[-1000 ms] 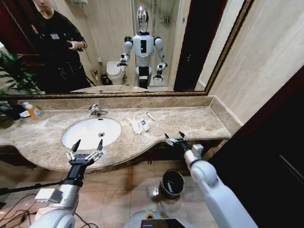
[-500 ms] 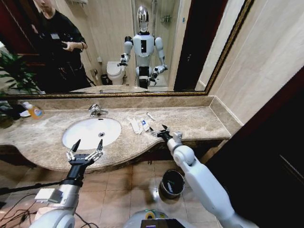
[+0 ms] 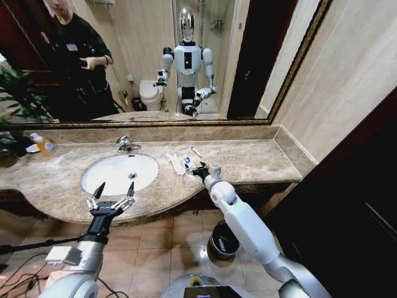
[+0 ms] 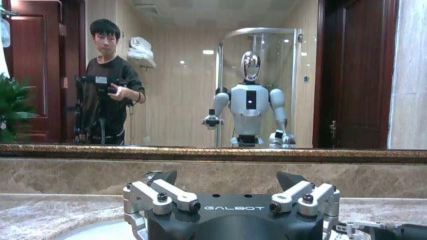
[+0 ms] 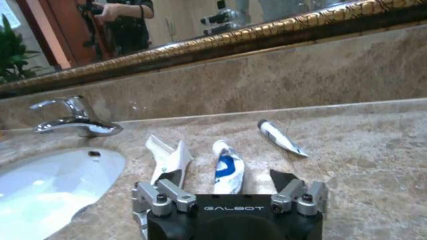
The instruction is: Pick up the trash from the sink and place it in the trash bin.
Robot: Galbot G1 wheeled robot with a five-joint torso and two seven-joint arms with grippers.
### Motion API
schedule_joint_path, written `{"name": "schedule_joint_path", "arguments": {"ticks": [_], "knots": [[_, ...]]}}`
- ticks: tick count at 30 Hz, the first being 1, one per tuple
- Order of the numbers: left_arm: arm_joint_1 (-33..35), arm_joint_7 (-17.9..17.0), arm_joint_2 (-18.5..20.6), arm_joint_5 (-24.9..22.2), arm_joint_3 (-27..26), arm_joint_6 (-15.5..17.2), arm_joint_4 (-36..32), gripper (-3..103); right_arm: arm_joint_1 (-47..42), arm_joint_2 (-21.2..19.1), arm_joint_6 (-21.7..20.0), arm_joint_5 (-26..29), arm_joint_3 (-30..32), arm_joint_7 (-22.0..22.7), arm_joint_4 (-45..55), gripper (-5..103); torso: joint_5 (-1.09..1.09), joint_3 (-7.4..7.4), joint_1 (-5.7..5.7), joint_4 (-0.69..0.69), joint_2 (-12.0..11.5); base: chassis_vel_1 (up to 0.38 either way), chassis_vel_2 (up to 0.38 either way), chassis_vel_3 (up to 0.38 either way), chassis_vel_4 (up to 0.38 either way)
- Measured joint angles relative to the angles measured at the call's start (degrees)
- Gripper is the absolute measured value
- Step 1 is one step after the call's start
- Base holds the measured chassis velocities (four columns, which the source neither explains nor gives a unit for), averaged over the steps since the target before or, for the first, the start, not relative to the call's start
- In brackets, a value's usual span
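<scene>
The trash lies on the beige counter just right of the sink (image 3: 118, 172). It includes a flat white sachet (image 3: 176, 164) (image 5: 167, 156), a white tube with blue print (image 3: 188, 162) (image 5: 227, 167) and a thin white tube (image 3: 196, 151) (image 5: 280, 137). My right gripper (image 3: 196, 169) (image 5: 227, 181) is open, low over the counter, with the blue-printed tube just ahead between its fingers. At the counter's front edge, before the sink, my left gripper (image 3: 112, 195) (image 4: 227, 179) hangs open and holds nothing. The trash bin (image 3: 224, 239) stands on the tiled floor under the counter's right part.
A chrome faucet (image 3: 127, 144) (image 5: 72, 122) stands behind the basin. An orange-yellow bottle (image 3: 44, 146) and a plant (image 3: 15, 99) are at the far left. The mirror shows me and a person. A dark wall closes in on the right.
My right arm has swung left from the counter's front edge, above the bin, to the trash beside the basin. The left arm has stayed still.
</scene>
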Motion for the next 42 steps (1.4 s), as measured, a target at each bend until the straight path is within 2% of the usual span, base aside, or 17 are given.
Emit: {"name": "schedule_joint_path", "arguments": {"ticks": [1,3,5,6,7,10,11,15,17,19,20,23,25,26,28,42], "knots": [[0.0,0.0,0.0,0.0,0.0,0.0,0.0,100,0.0,0.0,0.0,0.0,0.0,0.0,0.0,88,0.0,0.0,0.0,0.0,0.0,0.0,0.0,0.0,0.0],[0.0,0.0,0.0,0.0,0.0,0.0,0.0,100,-0.26,0.15,0.36,-0.66,0.22,-0.42,-0.76,79,0.0,0.0,0.0,0.0,0.0,0.0,0.0,0.0,0.0],[0.0,0.0,0.0,0.0,0.0,0.0,0.0,100,-0.39,0.21,0.54,-0.98,0.28,-0.6,-0.99,79,0.01,0.0,0.0,0.0,0.0,0.0,0.0,0.0,0.0],[0.0,0.0,0.0,0.0,0.0,0.0,0.0,100,-0.54,0.29,0.74,-1.34,0.31,-0.78,-1.26,73,0.01,0.0,0.0,0.0,0.0,0.0,0.0,0.0,0.0],[0.0,0.0,0.0,0.0,0.0,0.0,0.0,100,-0.54,0.29,0.74,-1.34,0.31,-0.78,-1.26,73,0.01,0.0,0.0,0.0,0.0,0.0,0.0,0.0,0.0],[0.0,0.0,0.0,0.0,0.0,0.0,0.0,100,-0.78,0.69,1.25,-2.07,0.39,-1.06,-1.9,57,0.01,0.0,0.0,0.0,0.0,0.0,0.0,0.0,0.0],[0.0,0.0,0.0,0.0,0.0,0.0,0.0,100,-0.78,0.69,1.25,-2.07,0.39,-1.06,-1.9,57,0.01,0.0,0.0,0.0,0.0,0.0,0.0,0.0,0.0],[0.0,0.0,0.0,0.0,0.0,0.0,0.0,100,-1.15,0.98,1.54,-2.38,0.45,-1.31,-2.06,35,0.01,0.0,0.0,0.0,0.0,0.0,0.0,0.0,0.0],[0.0,0.0,0.0,0.0,0.01,0.0,0.0,100,-1.28,0.98,1.62,-2.46,0.46,-1.4,-2.05,35,0.01,0.0,0.0,0.0,0.0,0.0,0.0,0.0,0.0],[0.0,0.0,0.0,0.0,0.0,0.0,0.0,100,-1.53,0.99,1.72,-2.56,0.47,-1.46,-1.94,24,0.02,0.0,0.0,0.0,0.0,0.0,0.0,0.0,0.0],[0.0,0.0,0.0,0.0,0.0,0.0,0.0,100,-1.53,0.99,1.72,-2.56,0.47,-1.46,-1.94,24,0.02,0.0,0.0,0.0,0.0,0.0,0.0,0.0,0.0],[0.0,0.0,0.0,0.0,0.0,0.0,0.0,100,-2.12,0.81,1.92,-2.77,0.48,-1.52,-1.44,8,0.02,0.0,0.0,0.0,0.0,0.0,0.0,0.0,0.0],[0.0,0.0,0.0,0.0,0.0,0.0,0.0,100,-2.21,0.77,1.94,-2.79,0.48,-1.53,-1.31,8,0.01,0.0,0.0,0.0,0.0,0.0,0.0,0.0,0.0],[0.0,0.0,0.0,0.0,0.0,0.0,0.0,100,-2.43,0.67,1.97,-2.82,0.48,-1.54,-1.03,3,0.02,0.0,0.0,0.0,0.0,0.0,0.0,0.0,0.0],[0.0,0.0,0.0,0.0,0.0,0.0,0.0,100,-2.76,0.51,1.98,-2.83,0.51,-1.54,-0.55,1,0.02,0.0,0.0,0.0,0.0,0.0,0.0,0.0,0.0],[0.0,0.0,0.0,0.0,0.0,0.0,0.0,100,-5.37,-0.8,2.02,-2.83,1.59,-0.94,3.9,0,0.02,0.0,0.0,0.0,0.0,0.0,0.0,0.0,0.0]]}}
